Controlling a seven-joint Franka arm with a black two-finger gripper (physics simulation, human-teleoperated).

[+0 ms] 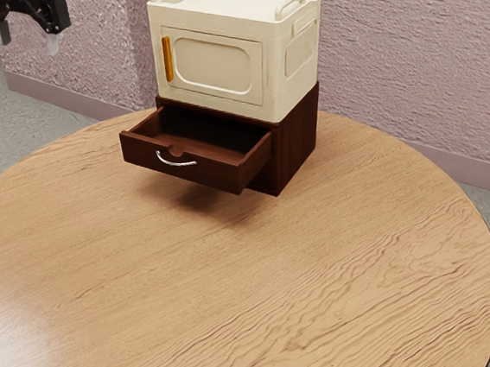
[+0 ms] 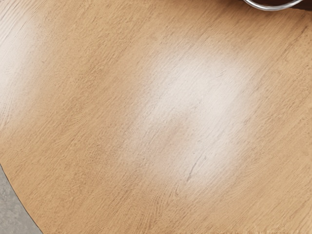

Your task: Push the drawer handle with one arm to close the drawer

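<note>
Up at the exterior view's left, the robot's fingers (image 1: pixel 52 43) hang apart. Well apart from them, the dark drawer (image 1: pixel 220 175), with its curved metal handle (image 1: pixel 175 164), juts open from its cabinet (image 1: pixel 297 145) on the round tabletop (image 1: pixel 305 285), beneath a cream box (image 1: pixel 210 99).

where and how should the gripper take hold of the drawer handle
Probably mid-handle, coming straight at the front of the open drawer, one finger above and one below: the handle is a slim bar running crosswise and bowing outward.
</note>
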